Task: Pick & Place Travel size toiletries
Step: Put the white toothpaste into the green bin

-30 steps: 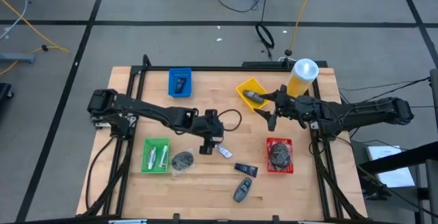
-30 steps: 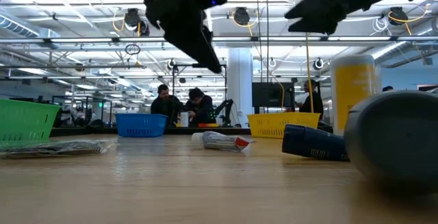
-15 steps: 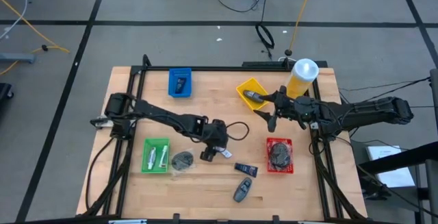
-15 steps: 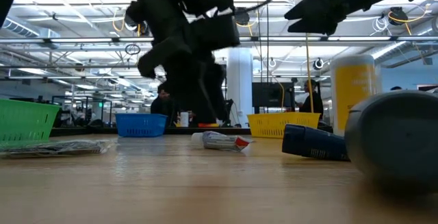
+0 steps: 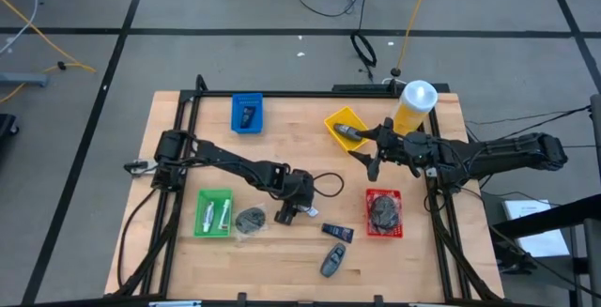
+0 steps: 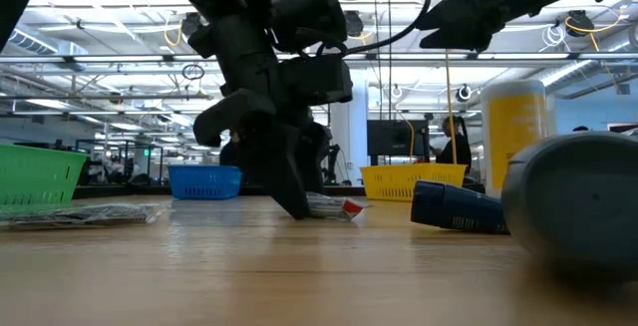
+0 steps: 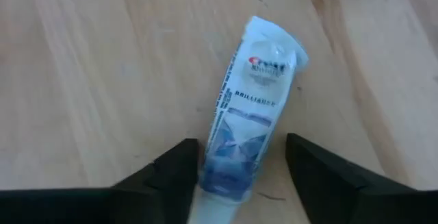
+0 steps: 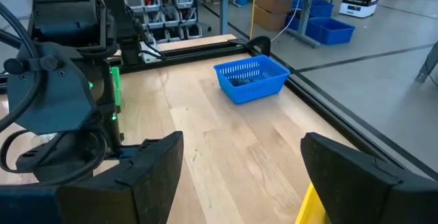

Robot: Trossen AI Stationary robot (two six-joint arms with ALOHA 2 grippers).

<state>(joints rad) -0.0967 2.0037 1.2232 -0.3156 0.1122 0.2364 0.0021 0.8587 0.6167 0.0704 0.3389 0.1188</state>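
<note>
My left gripper [image 5: 289, 215] is down at the table, open. Its two fingers stand on either side of one end of a small white-and-blue tube [image 7: 250, 107], which lies flat on the wood [image 5: 305, 208]; I cannot tell whether they touch it. My right gripper [image 5: 371, 161] hovers open above the table beside the yellow tray [image 5: 346, 129]. A grey wrapped pad [image 5: 250, 220], a dark-blue mini tube [image 5: 337, 232] and a dark-grey oblong piece [image 5: 331, 262] lie loose on the table.
A green tray [image 5: 214, 213] holds white tubes, a red tray [image 5: 383, 213] a grey pad, a blue tray [image 5: 247, 113] a dark item, and the yellow tray a dark-grey piece. A large yellow bottle [image 5: 415, 105] stands at the far right. People sit in the room behind.
My left gripper has moved toward the near edge and come down from well above the table to the tabletop, ending with its fingers around the white-and-blue tube. The tube has stayed where it was.
</note>
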